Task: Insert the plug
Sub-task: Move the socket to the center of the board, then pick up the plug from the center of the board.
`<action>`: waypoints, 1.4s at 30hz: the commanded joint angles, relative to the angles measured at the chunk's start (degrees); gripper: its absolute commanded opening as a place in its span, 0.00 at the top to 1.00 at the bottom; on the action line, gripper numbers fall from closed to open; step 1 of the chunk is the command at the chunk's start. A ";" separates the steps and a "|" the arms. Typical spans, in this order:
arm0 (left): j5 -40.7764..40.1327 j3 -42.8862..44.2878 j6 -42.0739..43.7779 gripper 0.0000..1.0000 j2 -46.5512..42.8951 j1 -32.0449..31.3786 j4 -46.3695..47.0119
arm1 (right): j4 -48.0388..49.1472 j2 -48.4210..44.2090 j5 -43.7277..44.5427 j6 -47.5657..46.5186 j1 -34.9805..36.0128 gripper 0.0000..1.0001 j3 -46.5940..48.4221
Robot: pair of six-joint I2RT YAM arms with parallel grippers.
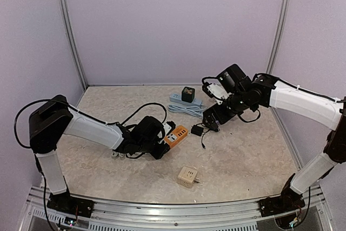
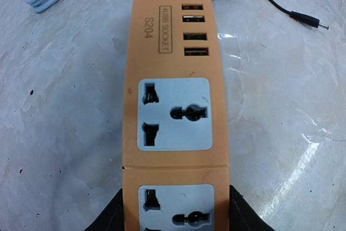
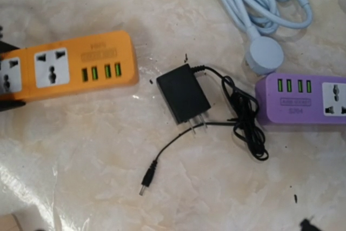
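Your plug is the black adapter (image 3: pixel 184 100), lying flat on the tabletop (image 3: pixel 243 198) between the two strips, its two prongs (image 3: pixel 197 128) pointing toward the near edge in the right wrist view. Expect it to be light, rigid and smooth-sided, so it may skid or twist if pinched off-centre. Take it across the flat sides of the body, well back from the prongs. Its thin cable (image 3: pixel 246 117) is limp and looped just beside it, and could drag or snag as you lift.

The orange power strip (image 2: pixel 173 96) lies near the plug's left. The left gripper (image 2: pixel 175 215) is clamped across the strip's near end, steadying it, and the universal sockets face up. The right gripper (image 1: pixel 212 118) hangs above the plug, spread wide and empty. A purple strip (image 3: pixel 303 98) lies just beyond the cable.
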 commanded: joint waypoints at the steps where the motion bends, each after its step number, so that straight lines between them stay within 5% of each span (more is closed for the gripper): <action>1: 3.50 -3.03 5.33 0.47 -1.05 -0.73 -7.51 | -1.49 0.94 -0.32 -0.78 0.49 0.00 0.81; 10: -4.33 -4.63 2.36 0.24 -1.92 -0.63 -10.31 | -3.80 2.10 -3.79 -3.82 2.27 0.00 0.26; 17: -11.60 -8.71 -5.94 0.05 -11.10 0.79 -8.49 | -8.20 7.36 -4.71 -6.82 13.06 0.00 0.32; 27: -14.89 -15.95 -9.69 0.01 -25.12 2.56 -6.72 | -14.15 14.79 -1.81 -3.16 22.68 0.00 4.78; 42: -21.62 -17.79 -12.34 0.01 -28.70 2.80 -7.81 | -18.88 25.48 -4.03 -0.24 26.32 0.01 10.28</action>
